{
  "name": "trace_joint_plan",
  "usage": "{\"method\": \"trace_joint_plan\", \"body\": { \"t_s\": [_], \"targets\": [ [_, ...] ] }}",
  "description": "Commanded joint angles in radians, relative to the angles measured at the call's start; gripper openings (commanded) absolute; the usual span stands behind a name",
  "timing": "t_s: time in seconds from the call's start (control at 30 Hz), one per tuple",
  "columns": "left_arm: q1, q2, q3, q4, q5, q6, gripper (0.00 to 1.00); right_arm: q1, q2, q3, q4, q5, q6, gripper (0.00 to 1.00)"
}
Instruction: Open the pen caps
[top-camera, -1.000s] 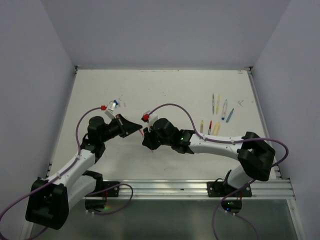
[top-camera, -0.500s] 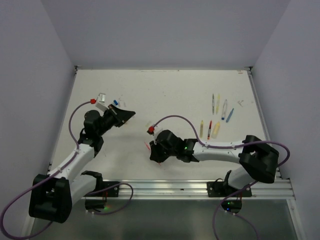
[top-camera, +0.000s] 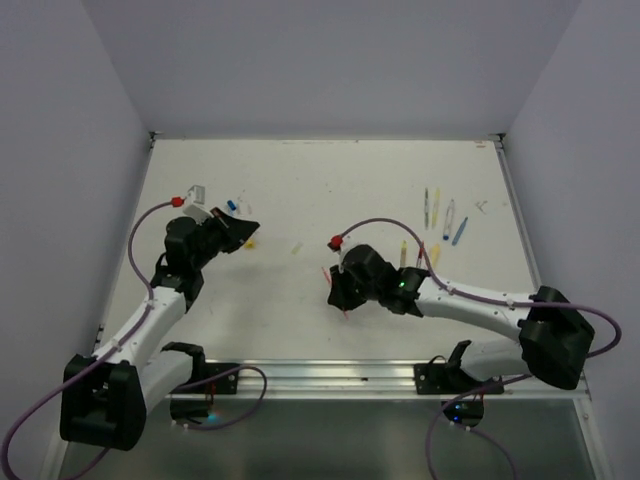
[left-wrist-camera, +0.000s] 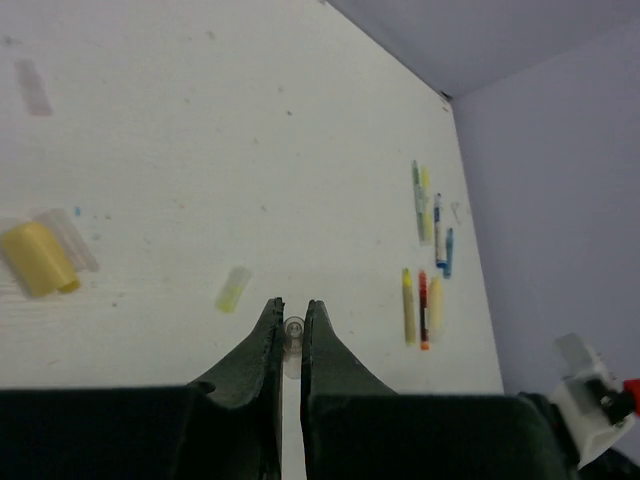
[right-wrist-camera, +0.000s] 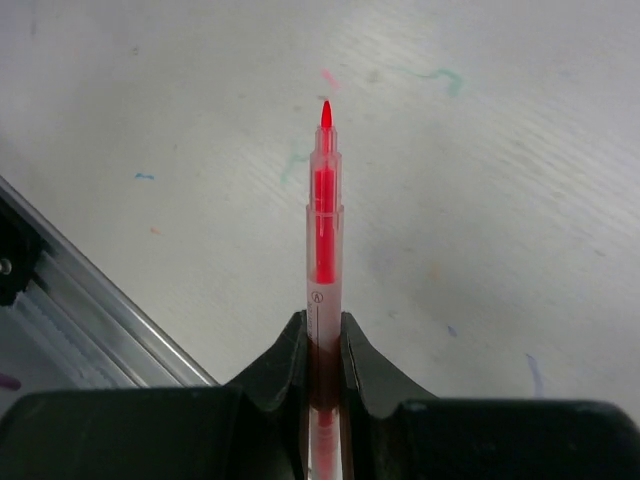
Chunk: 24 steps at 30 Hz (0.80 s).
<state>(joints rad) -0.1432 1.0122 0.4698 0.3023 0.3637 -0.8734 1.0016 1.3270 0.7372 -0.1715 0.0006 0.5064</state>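
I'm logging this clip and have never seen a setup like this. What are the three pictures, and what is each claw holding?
This is a robot with a left arm and a right arm, both bolted at the table's near edge. The wide picture looks down from above and behind them. The other two pictures come from a camera on each wrist, looking along that arm's fingers.

The left gripper is shut on a small clear tube, apparently a pen cap. The right gripper is shut on a red pen whose tip is bare.

On the white table a group of pens lies off to the right. Loose caps lie near the left arm, among them a yellow cap and a pale yellow cap.
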Motion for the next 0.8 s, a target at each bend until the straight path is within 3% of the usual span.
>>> {"method": "trace_joint_plan", "body": {
  "t_s": [0.0, 0.13, 0.27, 0.4, 0.57, 0.77],
  "targets": [
    [0.053, -0.057, 0.058, -0.23, -0.126, 0.155, 0.0, -0.25, -0.139, 0.019, -0.115, 0.054, -0.025, 0.0],
    [0.082, -0.018, 0.059, -0.343, -0.193, 0.214, 0.0, -0.48, -0.241, 0.097, -0.27, 0.082, -0.095, 0.0],
    [0.123, 0.032, 0.027, -0.319, -0.184, 0.234, 0.0, -0.738, -0.224, 0.14, -0.333, 0.069, -0.131, 0.0],
    [0.155, 0.112, 0.006, -0.247, -0.146, 0.251, 0.0, -0.917, -0.177, 0.117, -0.323, 0.061, -0.138, 0.0],
    [0.215, 0.196, -0.005, -0.174, -0.097, 0.267, 0.0, -1.024, -0.154, 0.036, -0.252, 0.067, -0.085, 0.0],
    [0.241, 0.304, -0.01, -0.083, -0.045, 0.266, 0.0, -1.026, -0.069, -0.01, -0.194, 0.105, -0.066, 0.0]
  ]
}}
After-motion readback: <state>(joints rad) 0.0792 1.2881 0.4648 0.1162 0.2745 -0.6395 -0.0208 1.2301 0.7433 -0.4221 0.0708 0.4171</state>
